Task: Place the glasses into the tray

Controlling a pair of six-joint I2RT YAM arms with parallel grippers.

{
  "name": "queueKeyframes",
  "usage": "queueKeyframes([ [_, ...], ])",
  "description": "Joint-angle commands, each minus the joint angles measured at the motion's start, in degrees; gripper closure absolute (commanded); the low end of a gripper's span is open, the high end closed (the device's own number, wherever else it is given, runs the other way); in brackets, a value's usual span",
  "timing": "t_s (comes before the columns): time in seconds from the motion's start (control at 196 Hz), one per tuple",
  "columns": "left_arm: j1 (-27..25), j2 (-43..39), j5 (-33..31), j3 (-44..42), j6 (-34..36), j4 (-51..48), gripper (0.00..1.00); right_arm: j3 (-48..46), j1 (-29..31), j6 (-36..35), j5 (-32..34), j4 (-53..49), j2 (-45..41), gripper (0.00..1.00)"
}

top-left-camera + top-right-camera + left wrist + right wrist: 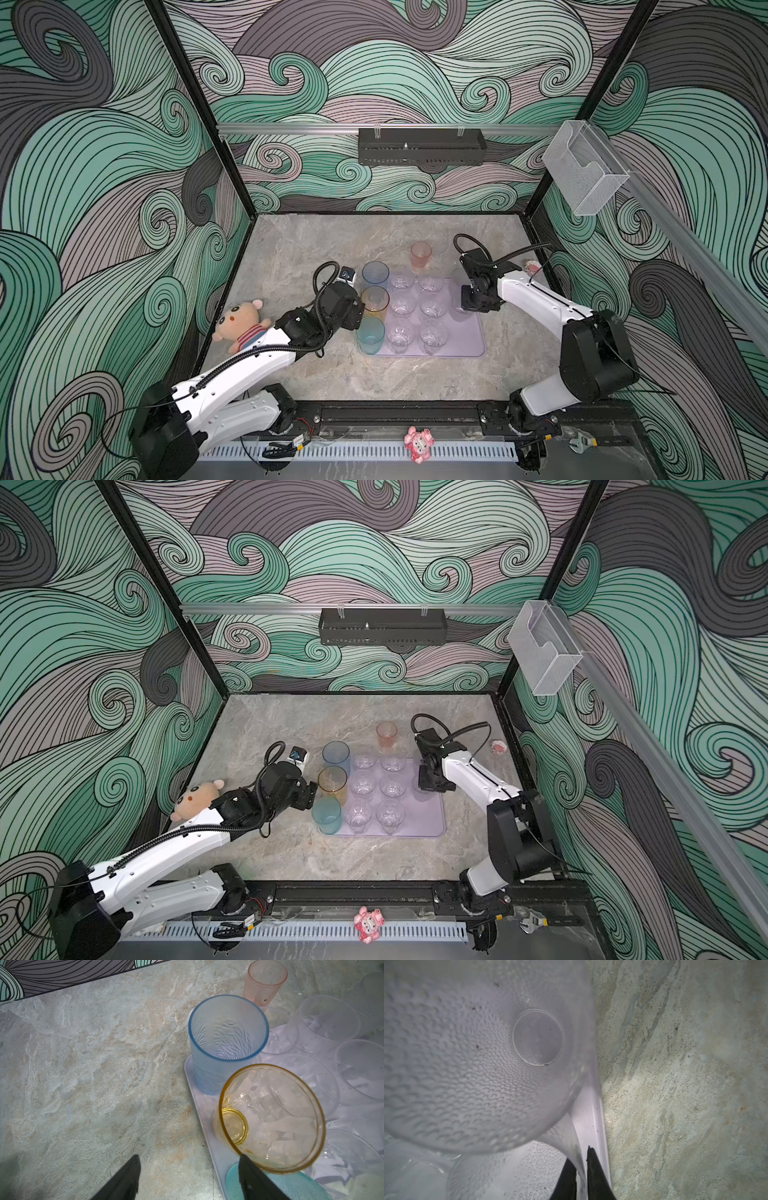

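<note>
A robot cell seen from above, left to right. A plush toy (239, 324) lies on the stone table at far left. Next to it, the left gripper (188, 1156) hangs with its jaws wide apart and nothing between them, one finger close to the rim of the amber glass (375, 299). That glass stands between a blue glass (375, 272) and a teal glass (370, 334) along the left edge of the lilac tray (465, 347), with six small clear glasses (402, 305) upright beside them. A pink glass (420, 253) waits on the table just past the tray's far edge. At the right edge, the right gripper (579, 1154) straddles the wall of a frosted glass (467, 1064), jaws narrowly apart. Whether they pinch it or stand just clear cannot be told. The glass seems to be set down just inside the rim. To finish well, the jaws should part fully, then rise straight up, so the inner finger does not tip the light tumbler.
</note>
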Motion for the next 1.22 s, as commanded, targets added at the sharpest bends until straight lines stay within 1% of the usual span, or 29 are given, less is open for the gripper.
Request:
queueKeyframes([
  [0.0,-0.2,0.1,-1.2,2.0,0.9,0.4,0.23,2.0,-0.2,-0.4,0.3,-1.3,-1.0,0.81],
  [0.133,-0.3,0.1,-1.2,1.8,1.0,0.4,0.23,4.9,-0.1,-0.8,0.7,-3.8,-3.1,0.7],
  [0.301,0.1,0.2,-2.1,1.9,1.3,1.2,0.22,10.1,0.4,-1.0,-0.2,-5.5,-5.7,0.63],
  [0.418,2.2,0.6,-0.9,2.5,0.3,1.3,0.21,14.7,1.4,-0.9,-2.5,-4.0,-4.0,0.59],
  [0.505,5.3,1.1,2.0,3.5,-1.6,0.5,0.2,18.8,1.6,-0.2,-4.5,-3.3,-0.5,0.56],
  [0.648,10.8,1.8,7.6,4.3,-5.0,-0.9,0.2,25.2,1.8,1.8,-7.9,0.8,6.1,0.51],
  [0.795,16.2,3.1,13.8,4.0,-8.0,-0.9,0.2,33.3,1.8,3.6,-9.6,2.1,15.5,0.5],
  [0.897,18.2,4.2,15.9,3.9,-9.1,-0.2,0.2,37.5,1.9,4.6,-10.5,2.8,20.8,0.5],
  [1.035,20.8,6.0,18.5,3.7,-10.4,1.3,0.2,42.7,1.9,5.3,-9.9,2.9,27.2,0.5],
  [1.219,23.1,8.4,21.2,4.0,-11.0,1.7,0.21,47.2,1.7,5.7,-9.9,2.7,33.4,0.51],
])
